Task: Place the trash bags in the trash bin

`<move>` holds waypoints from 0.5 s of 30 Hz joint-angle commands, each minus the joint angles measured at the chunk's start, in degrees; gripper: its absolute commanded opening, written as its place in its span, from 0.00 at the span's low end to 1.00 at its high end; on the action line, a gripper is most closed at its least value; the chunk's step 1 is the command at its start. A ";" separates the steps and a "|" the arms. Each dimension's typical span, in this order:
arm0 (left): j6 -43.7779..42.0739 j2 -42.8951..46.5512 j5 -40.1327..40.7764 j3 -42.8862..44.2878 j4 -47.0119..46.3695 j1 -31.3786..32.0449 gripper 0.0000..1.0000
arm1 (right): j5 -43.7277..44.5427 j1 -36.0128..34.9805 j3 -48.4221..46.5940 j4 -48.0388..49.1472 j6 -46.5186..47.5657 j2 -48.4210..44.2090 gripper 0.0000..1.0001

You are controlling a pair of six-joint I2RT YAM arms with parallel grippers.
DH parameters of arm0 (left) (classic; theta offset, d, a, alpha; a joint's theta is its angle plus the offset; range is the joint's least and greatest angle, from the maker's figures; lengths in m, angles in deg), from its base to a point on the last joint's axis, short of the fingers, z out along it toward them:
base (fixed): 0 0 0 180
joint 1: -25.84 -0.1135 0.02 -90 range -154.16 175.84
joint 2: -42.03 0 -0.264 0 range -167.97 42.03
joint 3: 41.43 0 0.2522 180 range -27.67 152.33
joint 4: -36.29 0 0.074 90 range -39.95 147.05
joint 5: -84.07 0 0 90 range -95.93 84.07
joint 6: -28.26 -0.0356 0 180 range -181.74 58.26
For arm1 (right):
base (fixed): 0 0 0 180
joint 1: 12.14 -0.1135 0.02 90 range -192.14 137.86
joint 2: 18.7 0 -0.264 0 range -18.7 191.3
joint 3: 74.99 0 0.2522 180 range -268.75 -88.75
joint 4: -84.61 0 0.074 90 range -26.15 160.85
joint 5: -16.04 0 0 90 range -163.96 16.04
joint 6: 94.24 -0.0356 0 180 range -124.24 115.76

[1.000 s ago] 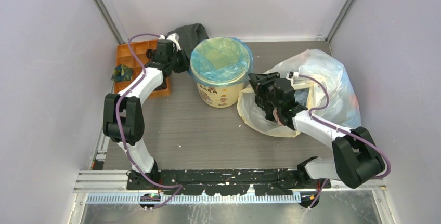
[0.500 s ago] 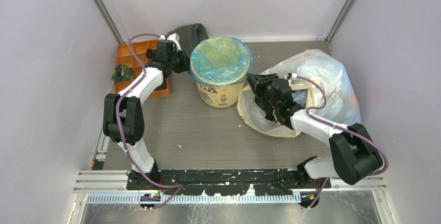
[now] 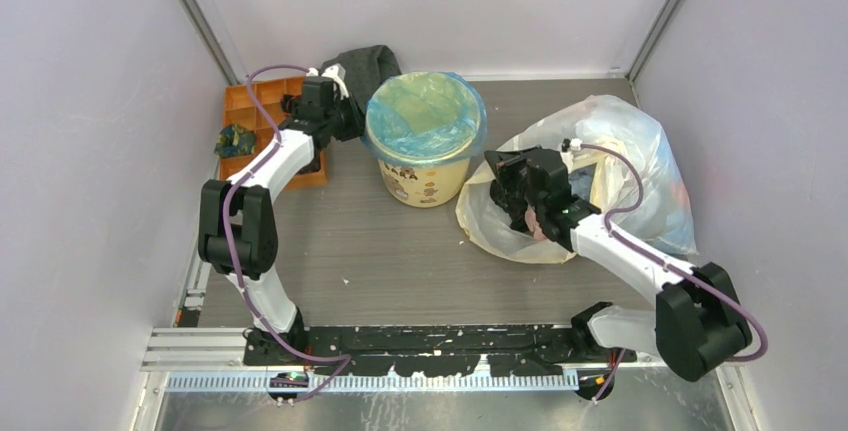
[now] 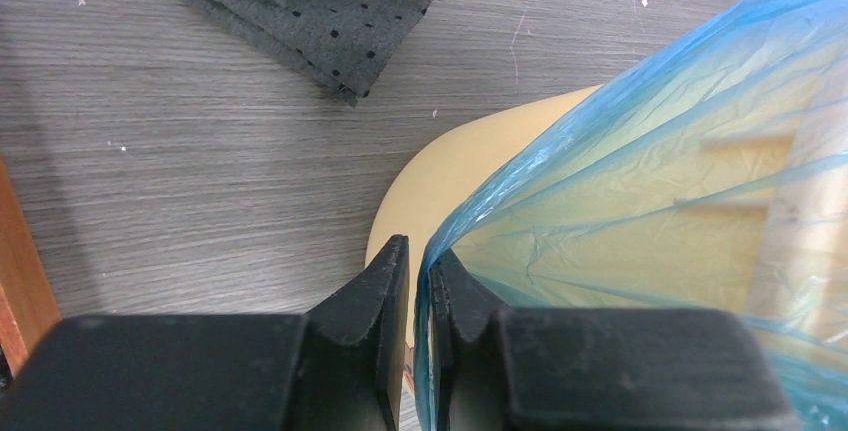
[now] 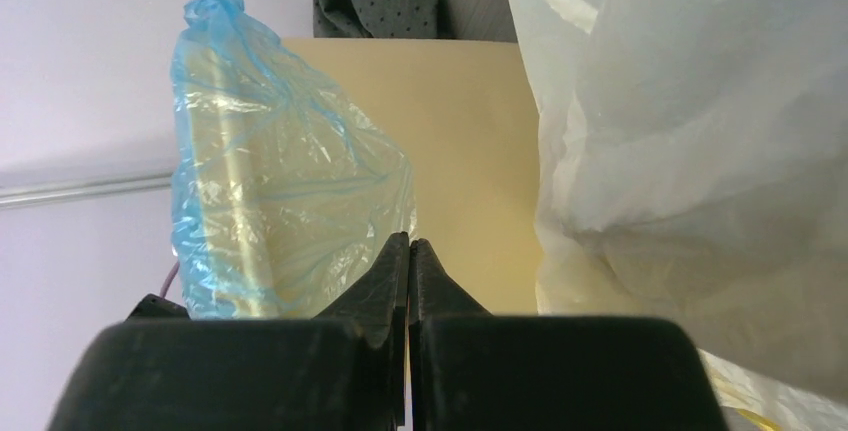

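The thin translucent light-blue plastic bag point(image 3: 425, 101) is spread over the mouth of the round cream-yellow plastic bucket point(image 3: 425, 181). At the bucket's left rim the left gripper point(image 4: 420, 251) pinches the bag's edge. Just right of the bucket, the right gripper point(image 5: 408, 246) has its 2 fingers pressed together, empty.

You're in a lab test booth: plain walls point(image 3: 80, 151) and aluminium posts point(image 3: 195, 11) box in the desk point(image 3: 400, 261).
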 commanded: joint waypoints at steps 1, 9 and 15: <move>-1.28 0.79 0.94 -0.51 -0.70 0.12 0.15 | 3.81 -0.19 -2.58 -7.65 7.13 -4.39 0.01; -1.15 0.57 0.80 -0.42 -0.88 0.12 0.15 | 12.19 -11.95 -9.47 -16.48 19.52 -8.67 0.22; -0.66 0.01 0.30 -0.22 -1.09 0.12 0.15 | 12.31 -15.89 -9.58 -13.99 21.33 -10.16 0.40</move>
